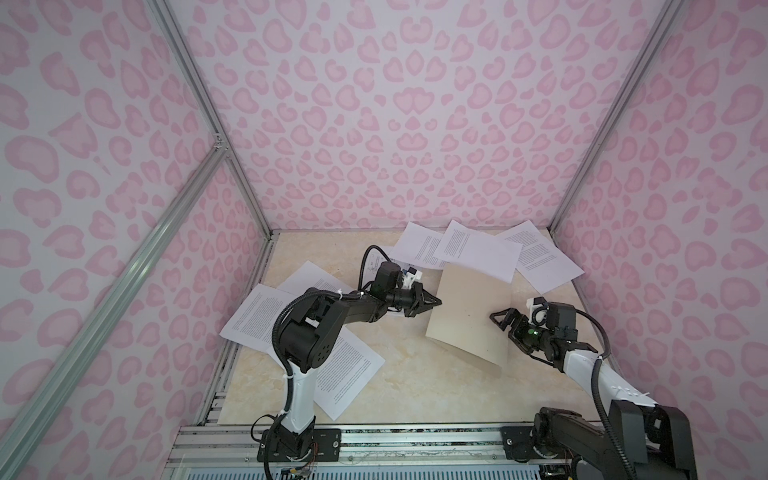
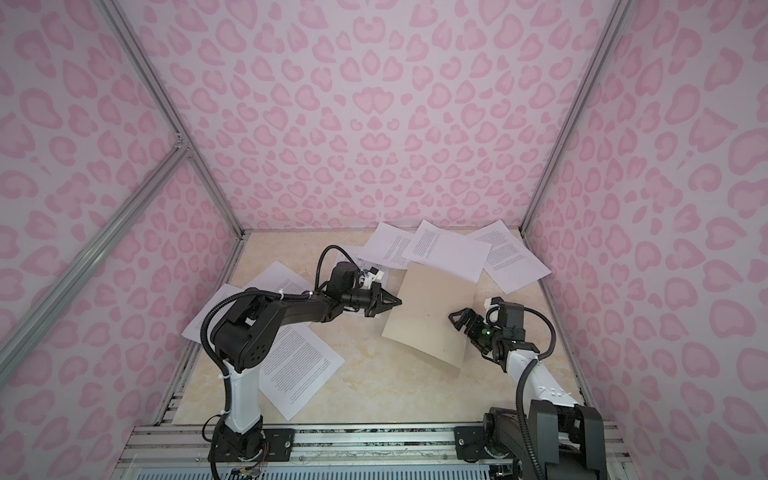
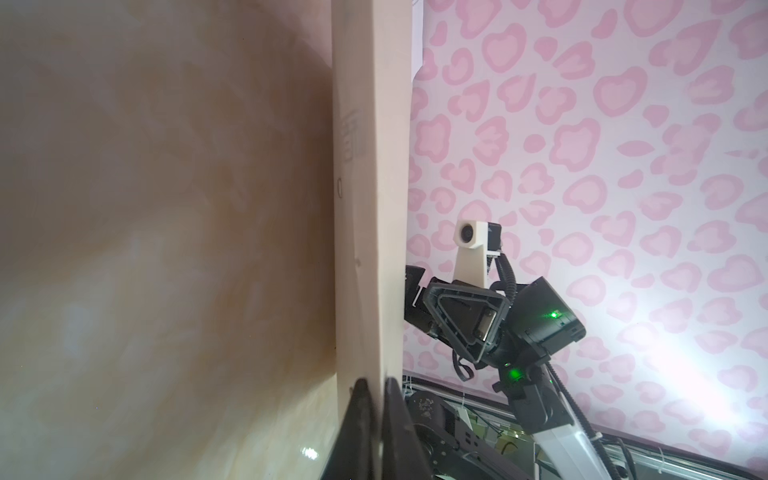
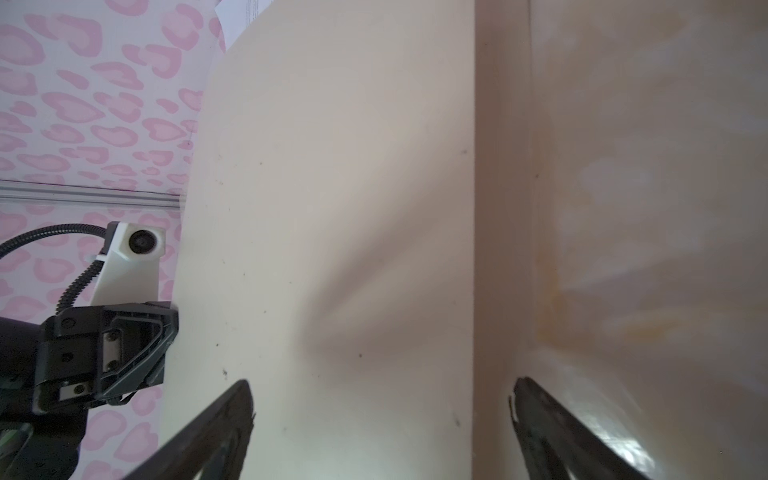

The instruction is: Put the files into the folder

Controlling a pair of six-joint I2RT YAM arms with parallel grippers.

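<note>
Folder (image 1: 469, 316) | left end effector (image 1: 438, 302) pinching edge | right end effector (image 1: 500, 324) spread

Print on the files (image 1: 478, 249) is too small to read; the left arm (image 1: 332, 316) hides part of the drawing sheet (image 1: 395, 261).

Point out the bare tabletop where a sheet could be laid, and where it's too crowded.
Largest bare patch: front centre, bordered by the near left sheet, the front edge of the folder and the front rail. A smaller one sits in the back left corner. Crowded: the back, with overlapping sheets, and around the folder, flanked by the left hand and right hand.
</note>
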